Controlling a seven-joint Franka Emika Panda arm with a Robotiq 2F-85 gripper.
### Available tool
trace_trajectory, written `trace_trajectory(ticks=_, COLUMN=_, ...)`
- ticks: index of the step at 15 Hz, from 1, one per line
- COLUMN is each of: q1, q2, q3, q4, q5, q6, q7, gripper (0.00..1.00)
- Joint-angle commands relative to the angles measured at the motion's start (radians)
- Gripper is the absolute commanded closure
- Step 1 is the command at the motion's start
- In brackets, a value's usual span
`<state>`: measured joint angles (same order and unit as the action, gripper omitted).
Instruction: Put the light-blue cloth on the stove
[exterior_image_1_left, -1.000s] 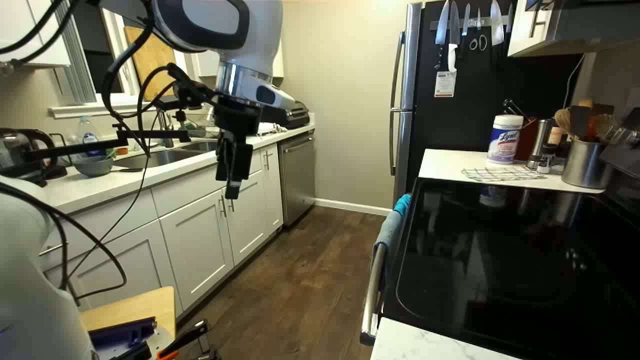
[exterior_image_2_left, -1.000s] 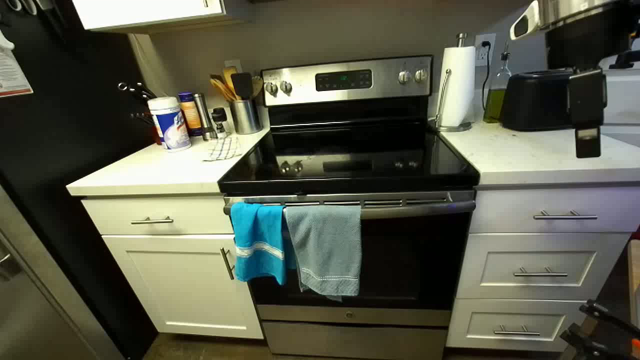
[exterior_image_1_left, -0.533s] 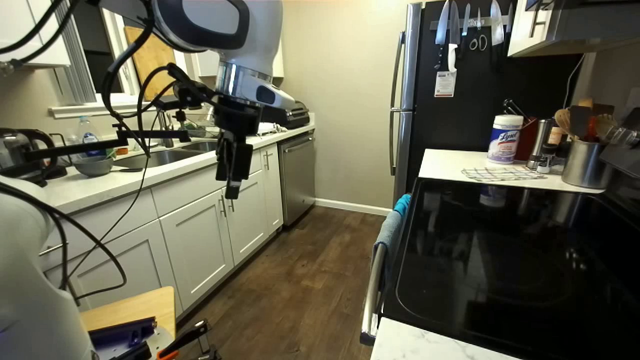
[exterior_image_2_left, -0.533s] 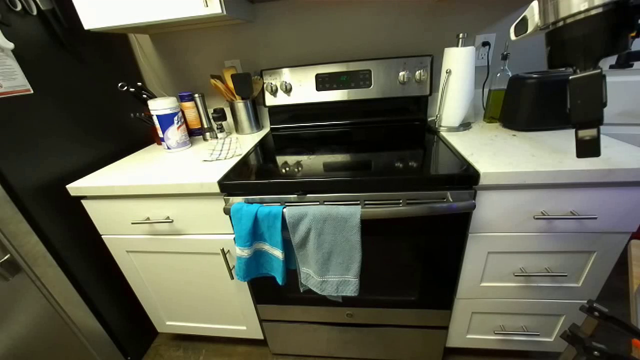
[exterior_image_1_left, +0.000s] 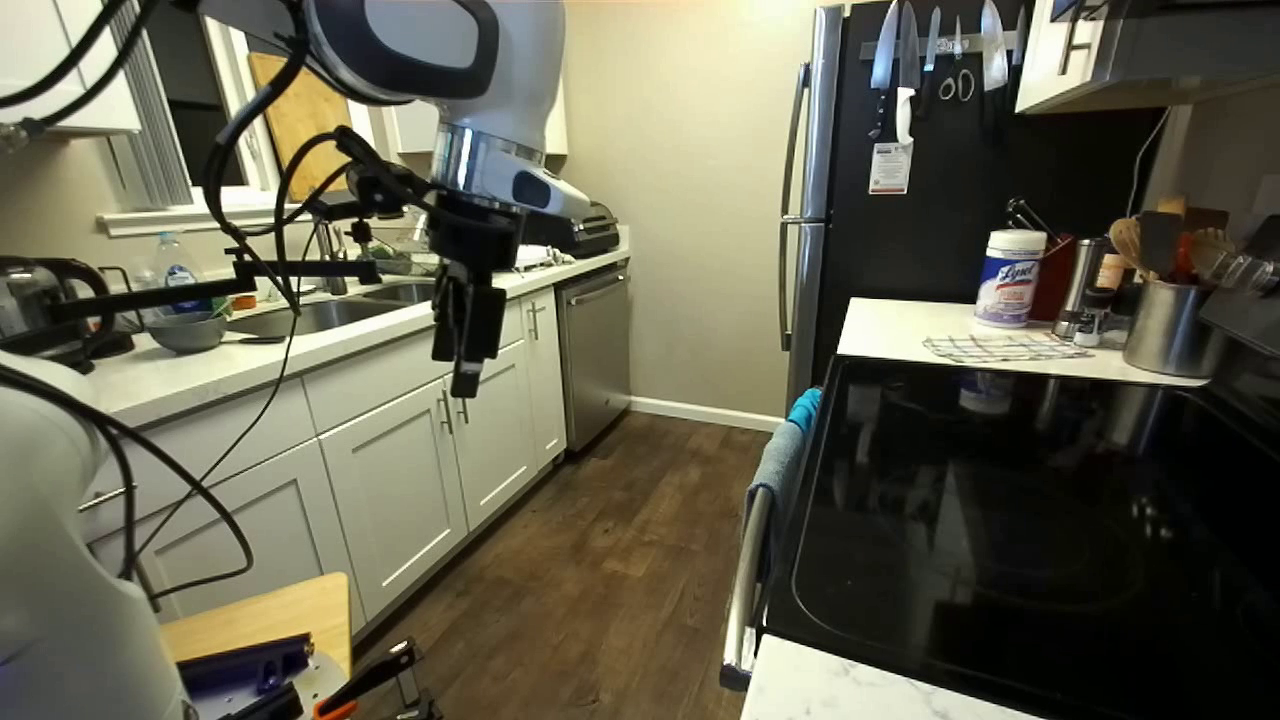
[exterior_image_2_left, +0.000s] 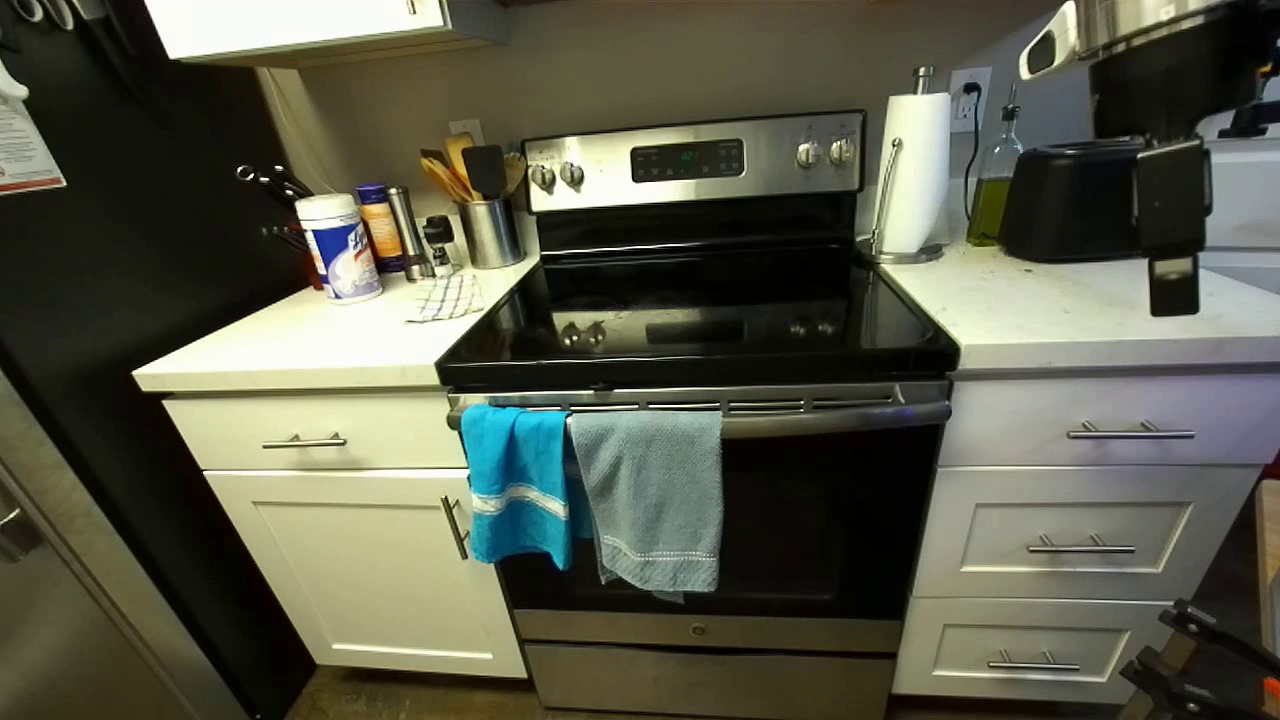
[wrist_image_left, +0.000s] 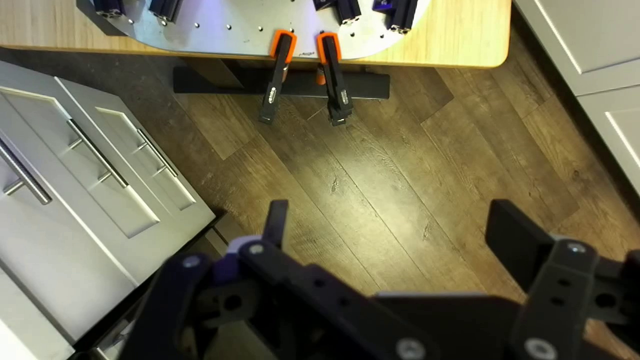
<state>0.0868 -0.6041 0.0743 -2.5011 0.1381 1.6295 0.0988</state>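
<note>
A bright blue cloth with a white stripe (exterior_image_2_left: 515, 485) and a grey-blue cloth (exterior_image_2_left: 650, 500) hang side by side over the oven door handle. In an exterior view the bright blue cloth (exterior_image_1_left: 805, 408) and the grey-blue cloth (exterior_image_1_left: 778, 462) show edge-on at the stove's front. The stove (exterior_image_2_left: 700, 360) has a black glass top, which also shows in an exterior view (exterior_image_1_left: 1000, 530). My gripper (wrist_image_left: 387, 212) is open and empty, its fingers wide apart above the wooden floor. It points down, well away from both cloths, in both exterior views (exterior_image_1_left: 467, 375) (exterior_image_2_left: 1175, 285).
Counters flank the stove; a wipes tub (exterior_image_2_left: 340, 248), utensil pot (exterior_image_2_left: 490, 233) and checked cloth (exterior_image_2_left: 447, 298) stand on one side. A paper towel roll (exterior_image_2_left: 915, 175) and black toaster (exterior_image_2_left: 1075, 200) stand on the other. A wooden table with orange-tipped clamps (wrist_image_left: 280, 75) is below the wrist.
</note>
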Motion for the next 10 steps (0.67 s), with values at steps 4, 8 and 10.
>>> trace_trajectory(ticks=4, q1=0.003, q2=0.157, q3=0.051, q4=0.105, q5=-0.044, q6=0.110, q7=-0.019, gripper=0.00)
trace_trajectory(ticks=8, q1=-0.001, q2=0.326, q3=0.069, q4=0.221, q5=-0.179, q6=0.236, q7=-0.064, gripper=0.00)
trace_trajectory(ticks=10, q1=0.000, q2=0.415, q3=0.069, q4=0.288, q5=-0.257, q6=0.280, q7=-0.090, gripper=0.00)
